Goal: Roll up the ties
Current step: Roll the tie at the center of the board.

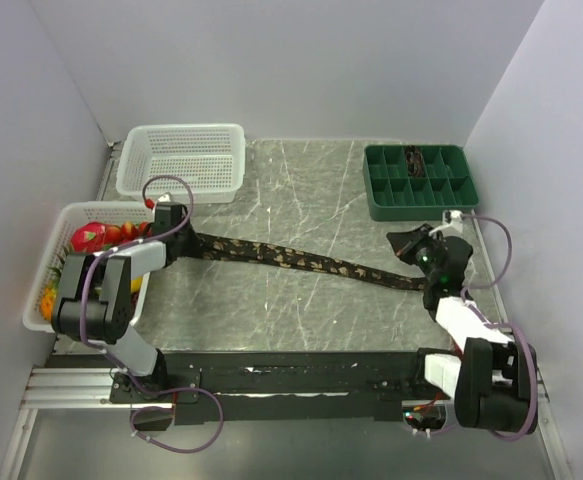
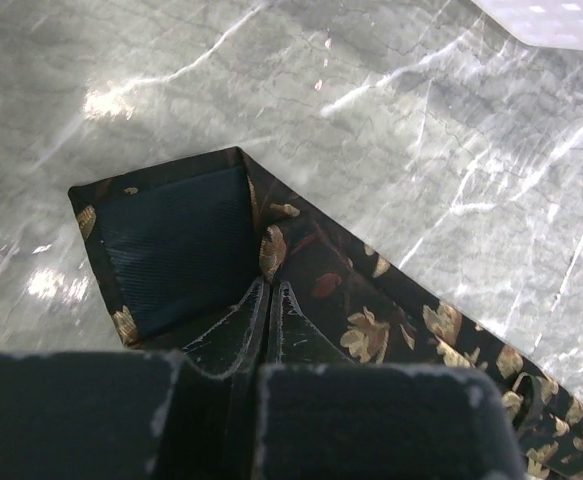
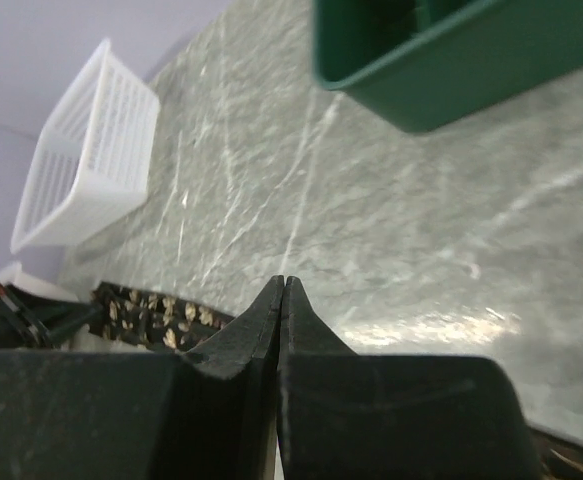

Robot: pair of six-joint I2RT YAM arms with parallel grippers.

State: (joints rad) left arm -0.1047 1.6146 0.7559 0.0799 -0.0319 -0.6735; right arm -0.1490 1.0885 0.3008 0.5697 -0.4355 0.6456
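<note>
— Fingers on both arms, what've you got?

— Left gripper: fingers squeezed together right on the wide end of the tie, which is flipped up so I see its dark lining. Right gripper: pressed tight too, no gap, but I can't tell if any fabric is in there.

— And the rest of the scene?

— Biggest first: grey-green marbled table with glare streaks, and plain pale walls on three sides, close to both arms. A white basket sits at the far left corner. A second basket sits at the left edge, holding red and orange stuff I can't identify, half behind my left arm. A green divided tray is far right.

The tie runs diagonally across the middle, from one gripper to the other. Bare marble shows between it and the far basket and tray. Its narrow end disappears under the right gripper. Something dark sits in one of the tray's back compartments, too small to call.
</note>
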